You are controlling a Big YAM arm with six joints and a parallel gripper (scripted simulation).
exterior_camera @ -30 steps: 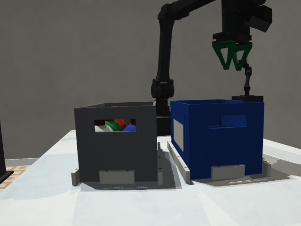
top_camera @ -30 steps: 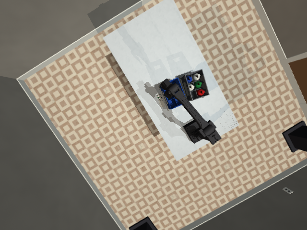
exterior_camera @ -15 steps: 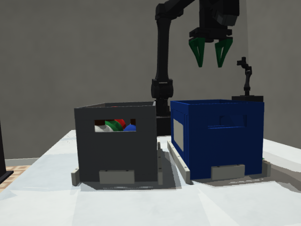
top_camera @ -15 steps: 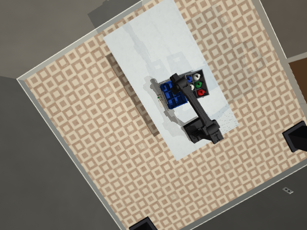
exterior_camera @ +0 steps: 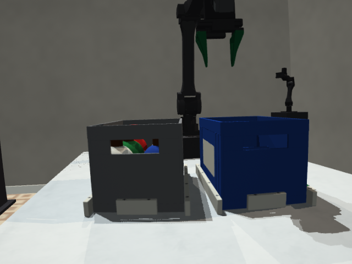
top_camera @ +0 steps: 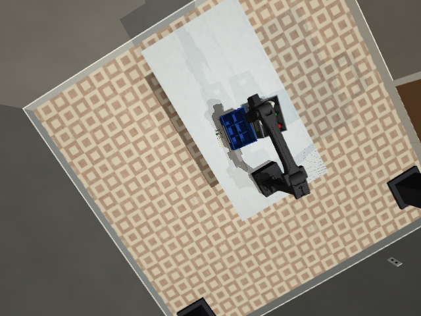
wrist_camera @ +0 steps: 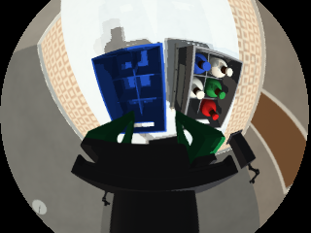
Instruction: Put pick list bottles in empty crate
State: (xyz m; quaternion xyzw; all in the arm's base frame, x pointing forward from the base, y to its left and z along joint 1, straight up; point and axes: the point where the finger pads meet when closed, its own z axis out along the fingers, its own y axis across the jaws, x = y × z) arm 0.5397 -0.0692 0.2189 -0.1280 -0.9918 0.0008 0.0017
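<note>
My jointed black arm [top_camera: 279,144] [exterior_camera: 188,59] rises from its base, bends at the elbow and reaches forward. At its end, my black parallel gripper with two tapered green fingers [exterior_camera: 219,66] points downward, the fingers parted, their tips well apart and nothing between them.

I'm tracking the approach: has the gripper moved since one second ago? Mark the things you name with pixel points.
Yes: from above the blue crate [top_camera: 254,135] [exterior_camera: 264,176] [wrist_camera: 163,87] toward the dark crate [top_camera: 283,118] [exterior_camera: 136,181] [wrist_camera: 232,92].
</note>
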